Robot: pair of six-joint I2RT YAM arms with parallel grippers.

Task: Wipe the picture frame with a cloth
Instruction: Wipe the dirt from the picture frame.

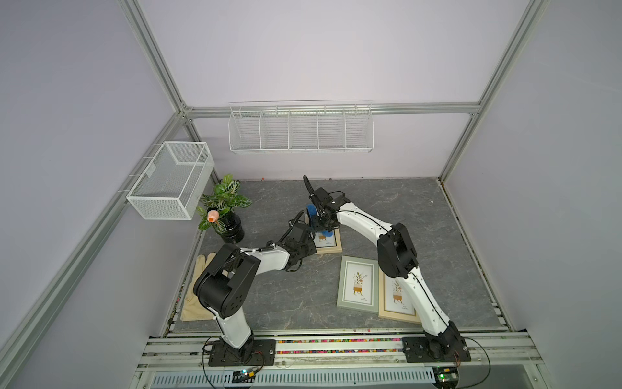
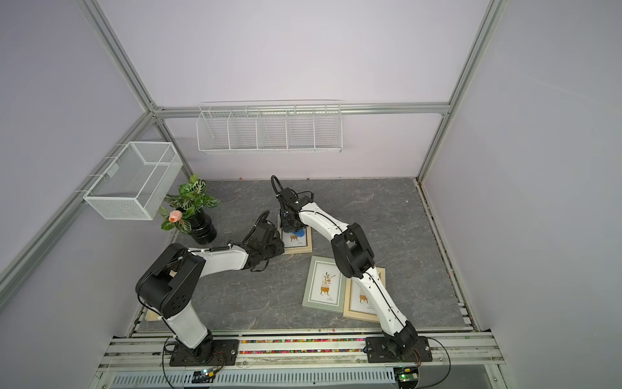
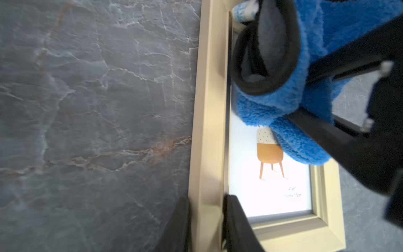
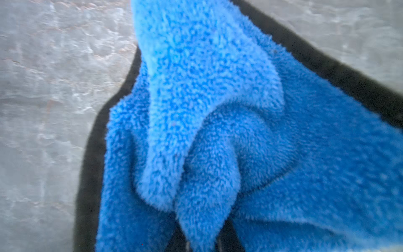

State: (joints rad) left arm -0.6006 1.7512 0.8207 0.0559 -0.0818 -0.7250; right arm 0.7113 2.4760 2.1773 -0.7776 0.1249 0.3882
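Containers first: the white mesh basket [image 1: 171, 180] hangs on the side wall, the wire rack [image 1: 300, 129] with five bins hangs on the back wall, and the black pot [image 1: 232, 230] holds a leafy plant [image 1: 223, 197] with a pink flower. The picture frame [image 1: 331, 248] lies flat on the tabletop [image 1: 420, 208], and the left jaws are pinching its side rail, one on each side in the left wrist view. The right jaws are clamped on a bunched fold of the cloth [image 1: 313, 210], which sits over the far half of that frame and hides the top of the print. The right arm [image 1: 363, 222] blocks part of the second wooden frame [image 1: 397, 303], which is right beside the grey-green frame [image 1: 356, 284]. The left arm [image 1: 269, 259] covers a good chunk of the beige glove [image 1: 193, 308]. The right wrist view is blurry, pretty much all cloth.
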